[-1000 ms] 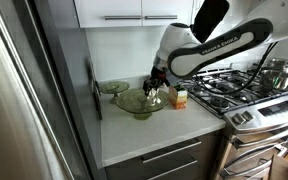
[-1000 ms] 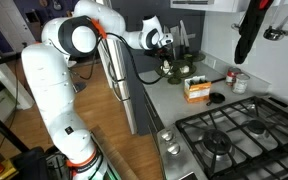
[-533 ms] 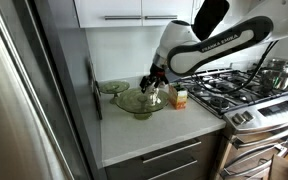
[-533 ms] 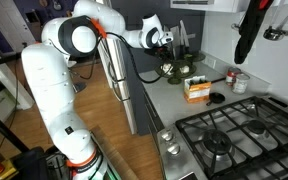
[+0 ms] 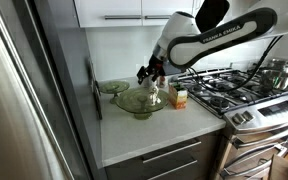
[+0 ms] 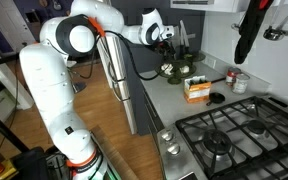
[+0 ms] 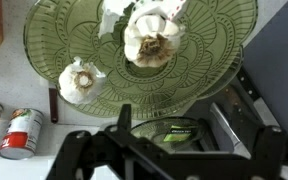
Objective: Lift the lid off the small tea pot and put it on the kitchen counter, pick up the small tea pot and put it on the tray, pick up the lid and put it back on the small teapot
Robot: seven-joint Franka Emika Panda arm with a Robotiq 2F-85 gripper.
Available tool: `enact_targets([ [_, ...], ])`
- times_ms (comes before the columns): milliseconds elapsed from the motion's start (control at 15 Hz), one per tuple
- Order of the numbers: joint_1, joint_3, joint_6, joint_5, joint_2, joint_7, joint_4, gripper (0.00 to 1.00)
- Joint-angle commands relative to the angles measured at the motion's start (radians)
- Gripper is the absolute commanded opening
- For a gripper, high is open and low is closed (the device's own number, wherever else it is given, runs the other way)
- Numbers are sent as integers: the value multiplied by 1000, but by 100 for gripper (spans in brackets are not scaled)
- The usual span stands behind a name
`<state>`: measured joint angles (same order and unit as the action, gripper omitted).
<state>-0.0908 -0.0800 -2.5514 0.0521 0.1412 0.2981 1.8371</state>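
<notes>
The small tea pot (image 7: 154, 38), whitish with a brown spot at its top, sits in the tray (image 7: 199, 70), a large green glass dish. A smaller whitish round piece (image 7: 79, 80) lies on the tray's left side. In the wrist view my gripper (image 7: 169, 152) stands open and empty, its dark fingers spread wide along the bottom edge. In both exterior views the gripper (image 5: 149, 73) (image 6: 167, 35) hangs a little above the tray (image 5: 136, 104) on the kitchen counter (image 5: 159, 130).
A smaller green dish (image 5: 112, 87) stands behind the tray near the wall. The orange-and-white carton (image 5: 180, 97) (image 6: 196, 90) sits between tray and gas stove (image 5: 239, 88). Red cans (image 7: 22, 133) stand beside the tray. A tall dark fridge side (image 5: 54, 90) borders the counter.
The gripper has gone from partly open to wide open and risen a little off the pot, which stays in the tray.
</notes>
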Motion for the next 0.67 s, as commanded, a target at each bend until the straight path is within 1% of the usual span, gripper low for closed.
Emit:
enact_targets([
  [0,10,4,57,-123,-105,-1,58,100],
  [133,15,11,107,-136,-171,-3,90,100],
  [400,32,21,217,-69,-305,31,157,100],
  [533,45,18,280,-51,-370,7,195,100],
  [600,48,20,307,-60,-401,-12,216,100],
])
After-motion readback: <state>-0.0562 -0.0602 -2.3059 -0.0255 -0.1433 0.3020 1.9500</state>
